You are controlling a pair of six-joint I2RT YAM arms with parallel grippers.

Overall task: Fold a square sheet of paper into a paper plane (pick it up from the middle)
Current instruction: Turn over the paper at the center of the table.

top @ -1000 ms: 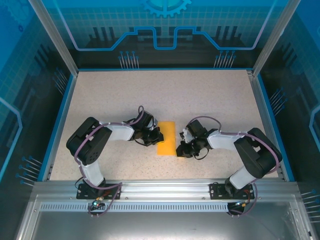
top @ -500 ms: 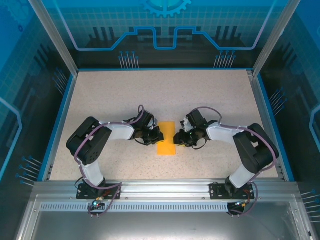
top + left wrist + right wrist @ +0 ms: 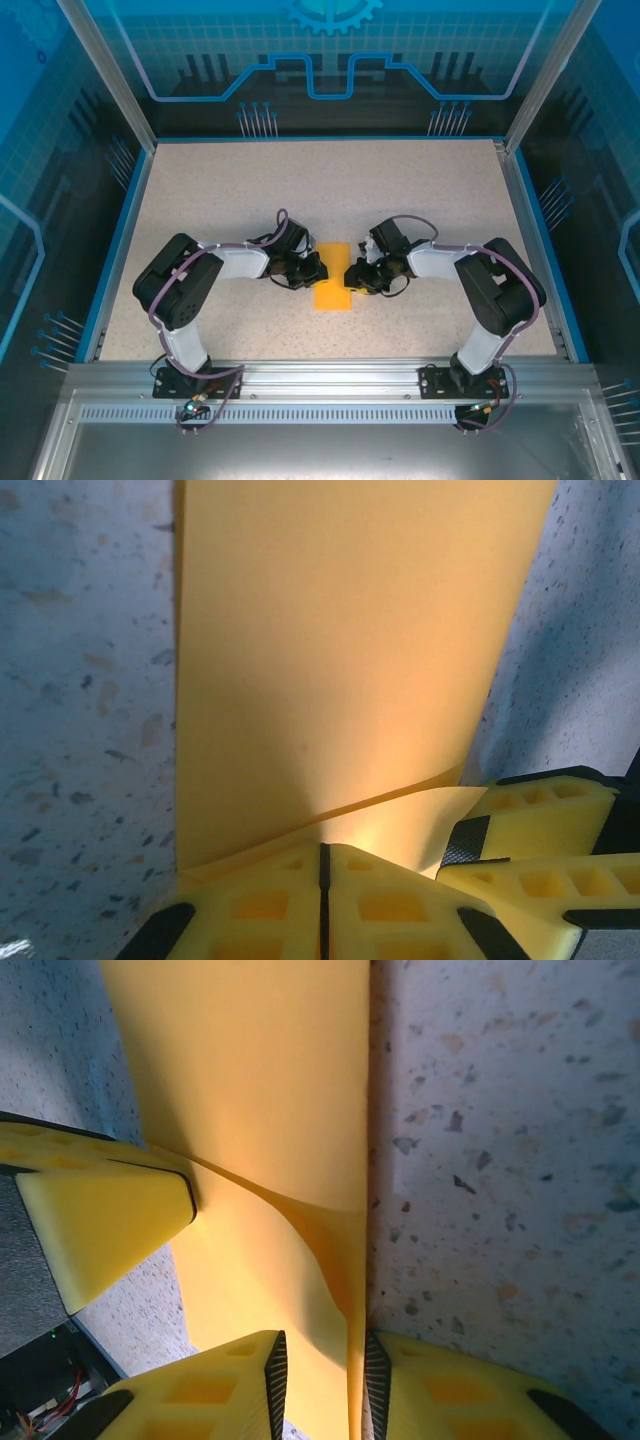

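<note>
– at the middle of the table (image 3: pixel 330 190), what do you see?
– i see the paper (image 3: pixel 332 285) lying as a narrow folded strip between my two arms.
– left gripper (image 3: pixel 322 875)?
– pressed together on the paper's left edge, a thin lip of it pinched.
– right gripper (image 3: pixel 320 1370)?
– fingers slightly apart, astride the strip's right edge, which buckles up between them; i can't tell whether either pad touches it.

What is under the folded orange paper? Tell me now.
The speckled table shows all around the paper. Where the left hand pinches up the top layer, another orange layer shows beneath. Anything beneath the flat part is covered.
</note>
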